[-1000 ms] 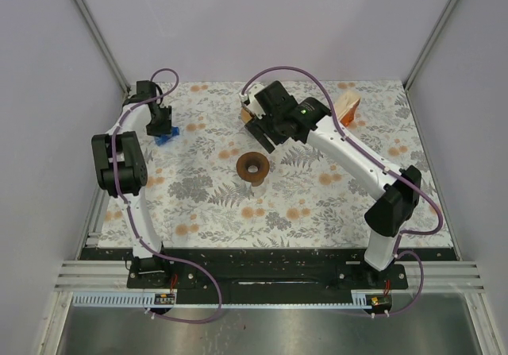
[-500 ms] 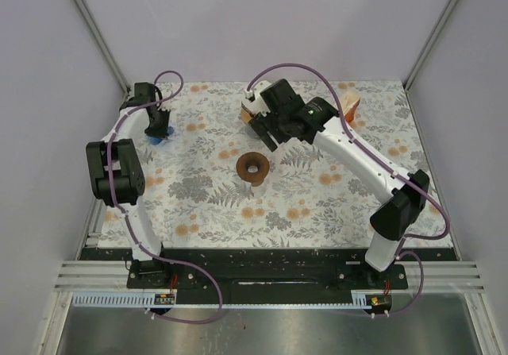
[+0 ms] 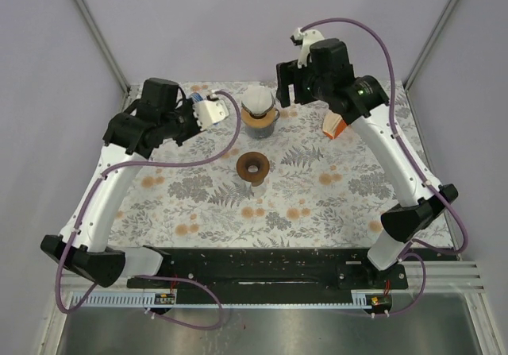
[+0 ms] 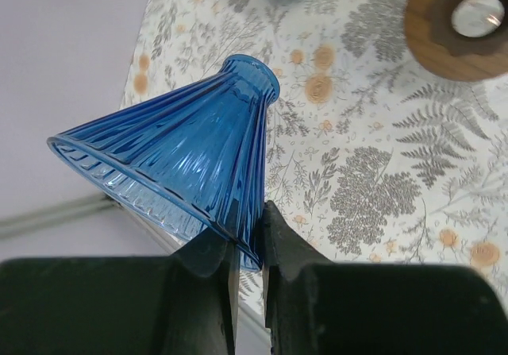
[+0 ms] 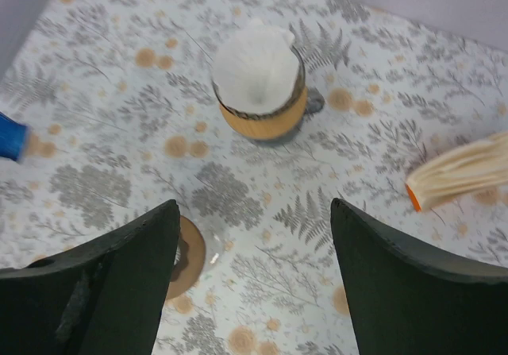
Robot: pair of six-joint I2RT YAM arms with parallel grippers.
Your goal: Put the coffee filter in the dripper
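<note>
My left gripper [image 4: 246, 224] is shut on the rim of a blue ribbed glass cone dripper [image 4: 182, 160] and holds it on its side above the table's left part. In the top view this gripper [image 3: 181, 115] is mostly hidden under its own wrist. A white paper filter [image 5: 255, 65] sits in a wood-collared cup [image 3: 259, 118] at the back middle. My right gripper [image 5: 252, 208] is open and empty, raised high above the table behind and to the right of the cup [image 3: 287, 85].
A brown wooden ring [image 3: 253, 166] lies on the floral cloth in the middle, also in the left wrist view [image 4: 464, 25]. A cream and orange filter pack [image 3: 336, 121] lies at the back right. Grey walls close the sides and back.
My left arm has lifted the blue dripper from the far left and swung it toward the middle. My right gripper has risen from over the cup to the back right, baring the cup and filter.
</note>
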